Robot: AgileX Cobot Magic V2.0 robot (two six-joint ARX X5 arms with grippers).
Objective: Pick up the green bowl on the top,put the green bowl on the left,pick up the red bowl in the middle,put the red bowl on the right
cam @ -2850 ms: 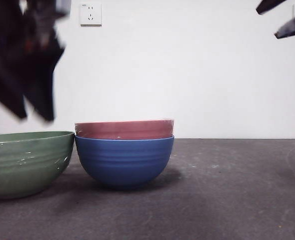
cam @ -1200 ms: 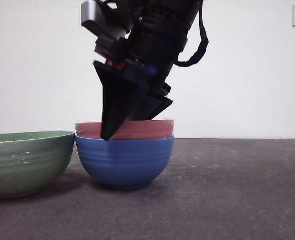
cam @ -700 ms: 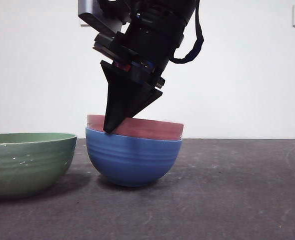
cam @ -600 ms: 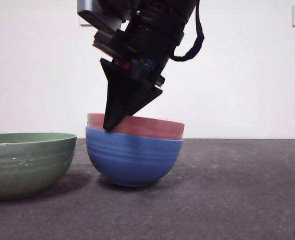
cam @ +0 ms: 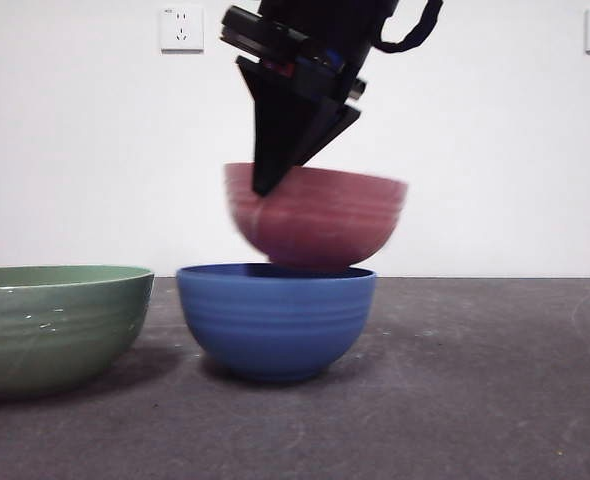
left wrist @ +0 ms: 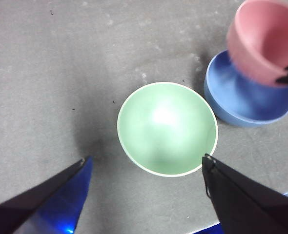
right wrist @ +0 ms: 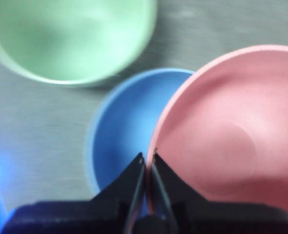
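A: Lifting clear at centre frame in the front view, the red bowl (cam: 320,215) hangs just above the blue bowl (cam: 275,318), no longer nested as half a second ago; the right gripper (cam: 267,185) is clamped on its rim. The green bowl (cam: 60,322) sits lower left.

B: The left wrist view shows the left gripper (left wrist: 144,165) spread wide over the green bowl. The right wrist view confirms the pinch. One bowl of each colour; placing the red one remains.
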